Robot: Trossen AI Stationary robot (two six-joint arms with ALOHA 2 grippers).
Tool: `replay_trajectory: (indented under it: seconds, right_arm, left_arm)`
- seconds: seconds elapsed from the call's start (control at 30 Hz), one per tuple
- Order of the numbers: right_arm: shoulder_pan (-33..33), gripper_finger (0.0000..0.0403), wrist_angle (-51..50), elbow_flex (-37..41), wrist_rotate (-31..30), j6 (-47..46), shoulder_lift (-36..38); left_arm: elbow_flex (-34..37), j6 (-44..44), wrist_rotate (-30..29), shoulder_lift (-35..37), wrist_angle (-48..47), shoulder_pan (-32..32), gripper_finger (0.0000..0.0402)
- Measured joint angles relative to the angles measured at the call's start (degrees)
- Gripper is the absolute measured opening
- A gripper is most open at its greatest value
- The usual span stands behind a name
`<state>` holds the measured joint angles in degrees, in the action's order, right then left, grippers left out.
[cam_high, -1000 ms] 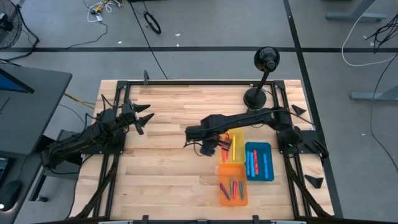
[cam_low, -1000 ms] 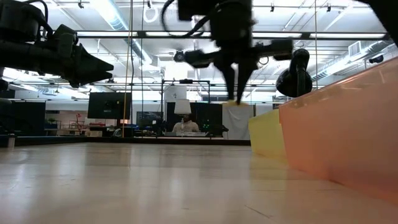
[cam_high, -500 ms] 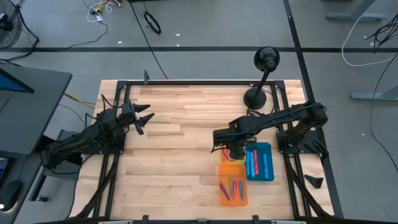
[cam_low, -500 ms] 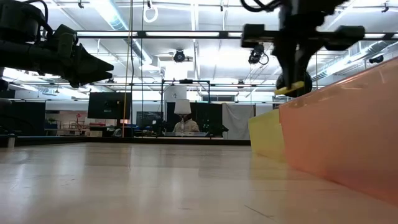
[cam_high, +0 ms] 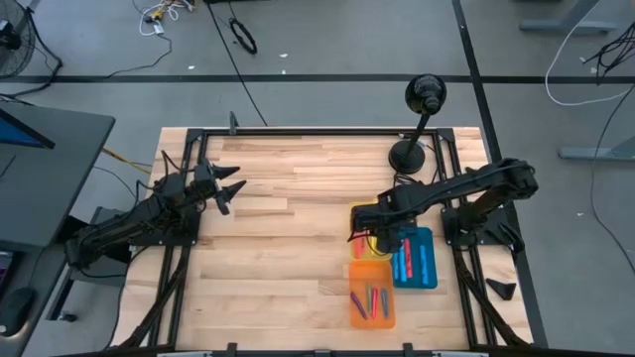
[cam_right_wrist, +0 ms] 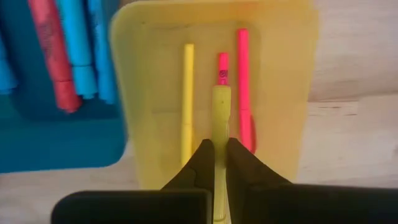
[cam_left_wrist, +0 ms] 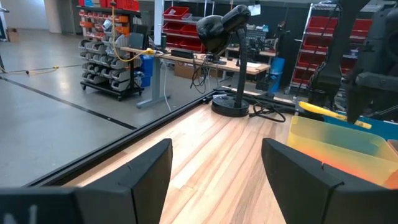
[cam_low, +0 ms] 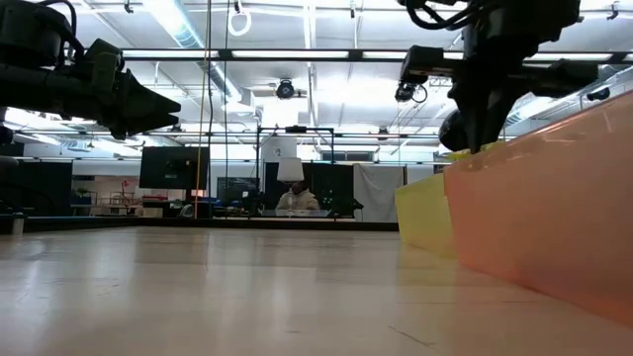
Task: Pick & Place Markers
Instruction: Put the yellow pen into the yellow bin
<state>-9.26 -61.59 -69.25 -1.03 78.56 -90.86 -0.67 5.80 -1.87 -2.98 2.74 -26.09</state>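
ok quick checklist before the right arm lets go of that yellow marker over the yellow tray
1. Grip: right gripper shut on the yellow marker: ok.
2. Position: marker is over the yellow tray, inside its rim in the right wrist view: ok.
3. Landing spot: a second yellow marker and two pink markers already lie there, and the held one hangs over the middle one, a pink marker: ok.
4. Height above the tray floor: cannot tell.
5. Neighbouring trays: blue tray and orange tray sit beside, not under the gripper: ok.
6. Left gripper open, waiting at the table's far left, out of the way: ok.
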Motion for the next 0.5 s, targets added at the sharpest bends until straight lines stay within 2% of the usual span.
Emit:
replay_trajectory:
  seconds: [0.5]
  right_arm:
    - [0.00,0.0009,12.95,6.74,2.16,-1.52,-1.76]
  left_arm:
    - [0.00,0.00,-0.02,0.00,0.00,0.00,0.0252]
